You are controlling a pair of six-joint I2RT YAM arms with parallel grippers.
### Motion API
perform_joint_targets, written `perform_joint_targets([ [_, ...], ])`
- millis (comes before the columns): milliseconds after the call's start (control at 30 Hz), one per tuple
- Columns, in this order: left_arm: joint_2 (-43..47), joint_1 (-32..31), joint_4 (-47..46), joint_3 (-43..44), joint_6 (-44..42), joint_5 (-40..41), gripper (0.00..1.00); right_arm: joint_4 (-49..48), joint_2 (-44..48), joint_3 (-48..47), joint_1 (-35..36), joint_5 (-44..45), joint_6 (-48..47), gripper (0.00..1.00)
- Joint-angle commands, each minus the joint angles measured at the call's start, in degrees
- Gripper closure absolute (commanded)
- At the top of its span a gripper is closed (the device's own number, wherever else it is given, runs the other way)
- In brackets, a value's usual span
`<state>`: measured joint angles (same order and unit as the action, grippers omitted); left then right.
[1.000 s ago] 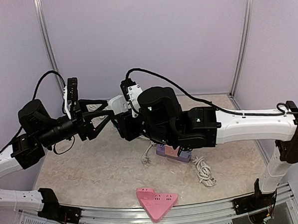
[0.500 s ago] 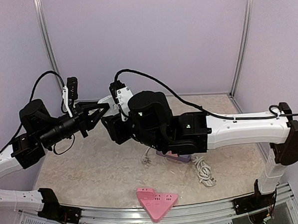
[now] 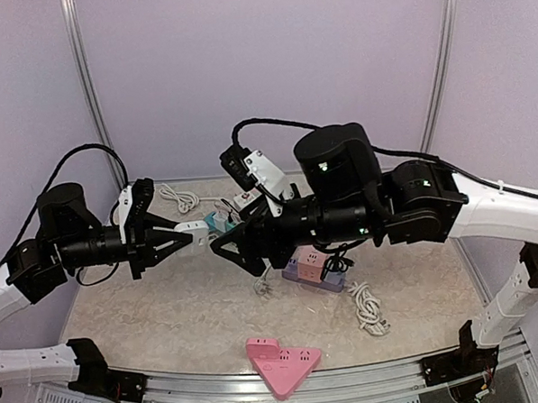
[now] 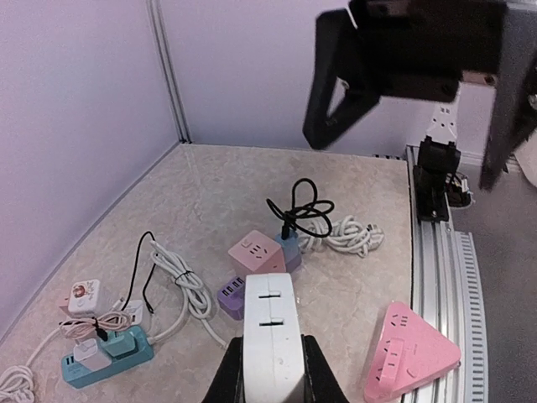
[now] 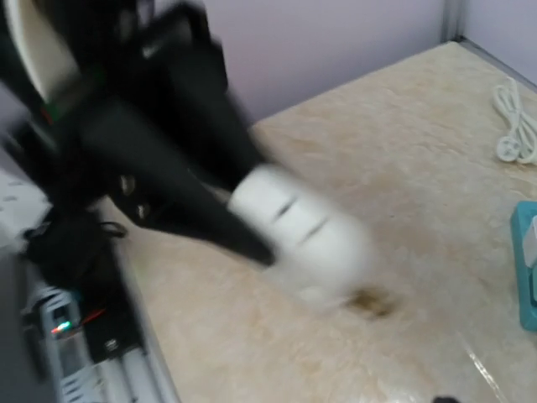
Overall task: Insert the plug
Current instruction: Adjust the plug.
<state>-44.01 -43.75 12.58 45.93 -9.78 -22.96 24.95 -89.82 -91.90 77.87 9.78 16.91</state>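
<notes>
Top view: left gripper (image 3: 174, 240) is clamped on a white block (image 3: 192, 230), which I take to be the plug piece, held in the air above the table (image 3: 166, 306). The block's long axis follows the gripper's own line and points right, straight at the right gripper (image 3: 231, 246). That one faces it almost tip to tip, jaws spread wide, nothing seen in them. The left arm has the piece, and the right is the nearer free arm. A purple strip (image 3: 311, 273) lies on the table below the right arm, and a pink triangular strip (image 3: 284, 361) sits near the front rail. Left wrist view: the block sticks out forward between the two fingers and shows a face with two slots. No prongs are visible, so I can't tell which end mates. The open right jaws hang above and ahead of it. Down on the table, ahead of the block's tip, are a pink cube socket (image 4: 257, 251) and, off to the left, a teal strip (image 4: 107, 357). Right wrist view: heavily blurred. The block is dead ahead, slotted face toward the camera, with the dark left fingers behind it. Its own fingers can't be made out here.
</notes>
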Motion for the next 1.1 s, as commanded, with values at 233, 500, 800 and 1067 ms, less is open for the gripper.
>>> perform_joint_targets([
  [233, -0.81, -4.89, 14.36, 5.35, -11.99, -10.4, 1.0, 12.86, -3.75, -9.46, -5.13, -17.33, -14.72, 0.2],
  [500, -1.61, -5.87, 12.56, 4.85, -10.25, -11.74, 1.0, 8.93, -7.74, -9.21, -5.15, -25.29, -21.77, 0.32],
  [800, -1.6, -6.0, 11.74, 4.39, -9.87, -12.36, 1.0, 6.8, -9.28, -8.25, -5.26, -26.04, -22.71, 0.52],
  [1067, -1.41, -6.0, 10.94, 3.94, -9.21, -12.53, 1.0, 7.19, -10.4, -6.72, -5.26, -26.02, -22.04, 0.54],
])
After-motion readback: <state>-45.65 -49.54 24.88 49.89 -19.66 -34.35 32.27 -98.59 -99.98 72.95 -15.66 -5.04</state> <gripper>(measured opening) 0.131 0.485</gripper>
